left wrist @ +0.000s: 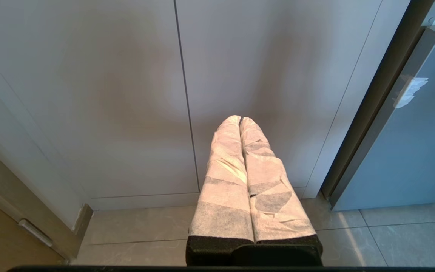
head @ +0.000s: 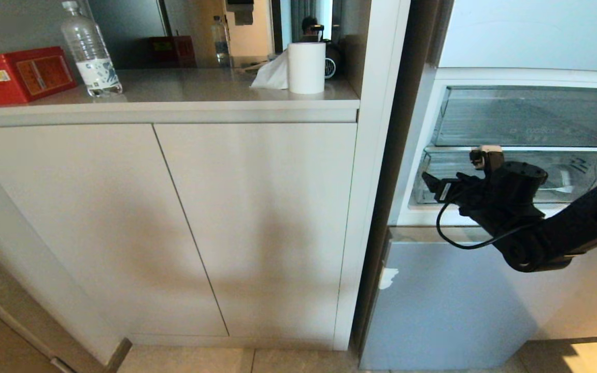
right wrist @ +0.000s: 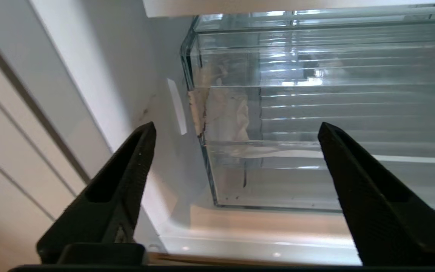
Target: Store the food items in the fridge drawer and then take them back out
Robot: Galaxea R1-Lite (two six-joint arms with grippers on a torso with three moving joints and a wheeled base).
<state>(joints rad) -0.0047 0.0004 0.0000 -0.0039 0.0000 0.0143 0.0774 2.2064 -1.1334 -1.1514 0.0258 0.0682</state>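
Two black fingers (right wrist: 127, 177) of the right gripper (right wrist: 236, 132) stand spread wide with nothing between them, touching nothing. Directly ahead of the tips, at the left end of the open compartment, lies the fridge drawer (right wrist: 315, 113), its clear lipped front wall facing the claw and its long axis running crosswise to the fingers' reach. In the head view the right gripper (head: 436, 186) hangs just before that lower bin's (head: 568, 176) left corner, inside the fridge (head: 449, 300). No apple shows in any view; the ribbed floor looks bare. The left gripper (left wrist: 240, 121), fingertips pressed together, hangs parked low before the beige cabinet (left wrist: 127, 94), well away, so the right arm is nearer.
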